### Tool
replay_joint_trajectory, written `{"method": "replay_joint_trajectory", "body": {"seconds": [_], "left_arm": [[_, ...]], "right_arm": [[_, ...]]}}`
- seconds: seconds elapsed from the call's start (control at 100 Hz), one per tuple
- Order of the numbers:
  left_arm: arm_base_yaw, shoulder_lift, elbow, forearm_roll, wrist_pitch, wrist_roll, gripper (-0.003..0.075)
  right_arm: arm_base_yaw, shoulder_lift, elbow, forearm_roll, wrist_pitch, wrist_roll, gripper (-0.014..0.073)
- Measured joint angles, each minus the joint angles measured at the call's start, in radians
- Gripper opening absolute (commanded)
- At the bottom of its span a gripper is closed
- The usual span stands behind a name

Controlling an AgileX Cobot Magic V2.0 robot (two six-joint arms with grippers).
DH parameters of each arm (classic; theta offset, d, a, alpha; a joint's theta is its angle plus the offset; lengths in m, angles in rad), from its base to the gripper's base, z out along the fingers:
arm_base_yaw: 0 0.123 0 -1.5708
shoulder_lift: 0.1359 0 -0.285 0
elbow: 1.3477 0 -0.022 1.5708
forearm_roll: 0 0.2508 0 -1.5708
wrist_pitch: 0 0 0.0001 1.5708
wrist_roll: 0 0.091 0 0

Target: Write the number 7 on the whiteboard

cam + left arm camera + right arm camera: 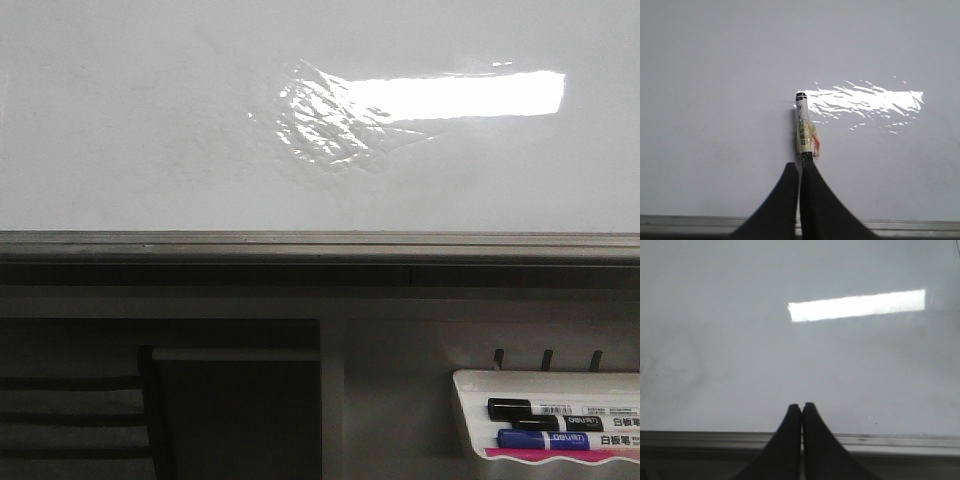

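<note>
Across the front view, your whiteboard (pixel 150 120) filled the upper half, glossy white w/ a bright glare bar and a wrinkled shiny patch (pixel 330 120) beside it, edged below by a dark grey rail (pixel 320 247). No arms showed in that view.

Progress, as far as you could judge: nothing written. No black stroke of a 7 showed on the board in any view, so the whole figure, top bar and slanting downstroke, was left to do.

Your left gripper (pixel 800 167) had its jaws pinched narrow on a marker (pixel 804 127), white barrel w/ a worn label, dark end pointing at the board near the glare. Whether the tip touched the surface, can't tell.

Your right gripper (pixel 801 407) had its jaws pressed together w/ nothing visible between them, facing bare board above the rail.

Other things: a small white marker tray (pixel 470 385) hung below the rail at front-view lower right, holding two black markers (pixel 560 410) and a blue marker (pixel 565 440) lying side by side. Dark slatted shapes sat lower left; unclear what. Nothing stood between the held marker and the board; the glare could make thin ink hard to check.
</note>
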Motion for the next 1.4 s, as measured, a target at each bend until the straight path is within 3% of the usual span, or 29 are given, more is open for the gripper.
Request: {"method": "replay_joint_trajectory", "body": {"seconds": [0.21, 0.49, 0.71, 1.31, 1.4], "left_arm": [[0.000, 0.010, -0.147, -0.075, 0.165, 0.000, -0.0020], [0.000, 0.220, -0.461, -0.073, 0.423, 0.000, -0.0020], [0.000, 0.284, -0.533, -0.053, 0.443, 0.000, -0.0020], [0.000, 0.286, -0.533, -0.046, 0.448, 0.000, -0.0020], [0.000, 0.286, -0.533, -0.025, 0.448, 0.000, 0.0012]], "right_arm": [[0.000, 0.028, -0.177, 0.000, 0.160, 0.000, -0.0071], [0.000, 0.253, -0.432, -0.002, 0.385, 0.000, -0.0071], [0.000, 0.356, -0.525, -0.003, 0.463, 0.000, -0.0071], [0.000, 0.361, -0.526, -0.003, 0.448, 0.000, -0.0069], [0.000, 0.361, -0.526, -0.003, 0.447, 0.000, 0.0020]]}}
